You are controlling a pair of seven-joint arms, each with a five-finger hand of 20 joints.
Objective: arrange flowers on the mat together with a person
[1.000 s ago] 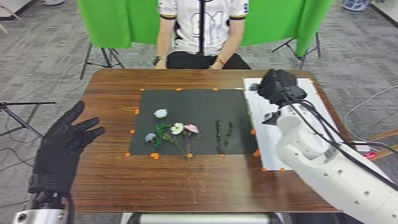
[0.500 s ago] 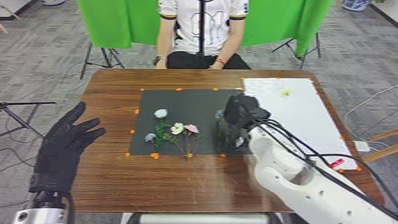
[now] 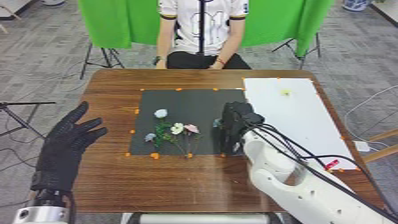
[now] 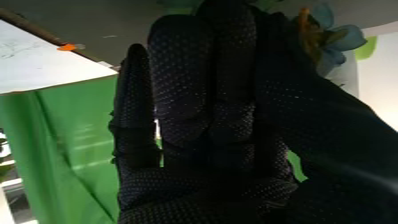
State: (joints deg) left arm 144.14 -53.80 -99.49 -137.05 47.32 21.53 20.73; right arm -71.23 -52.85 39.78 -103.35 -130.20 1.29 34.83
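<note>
Hanging at the left edge of the brown table (image 3: 178,187), the left hand (image 3: 64,145) was empty, its fingers straight and parted. The right hand (image 3: 238,119) was over the right part of the dark mat (image 3: 188,102), pinching a blue-grey flower (image 4: 342,44) between thumb and straight fingers. To its left, the mat held a low group: a small greyish flower (image 3: 150,136) beside green leaves (image 3: 158,143), then a cream flower (image 3: 178,128) and a pink flower (image 3: 192,128) side by side, stems toward the near edge. Farther off, the mat bore a pale flower (image 3: 161,113). The white sheet (image 3: 298,120), right of the mat, carried a yellow-green piece (image 3: 285,92) near its far end. Beyond the table hung green cloth (image 3: 282,25).
</note>
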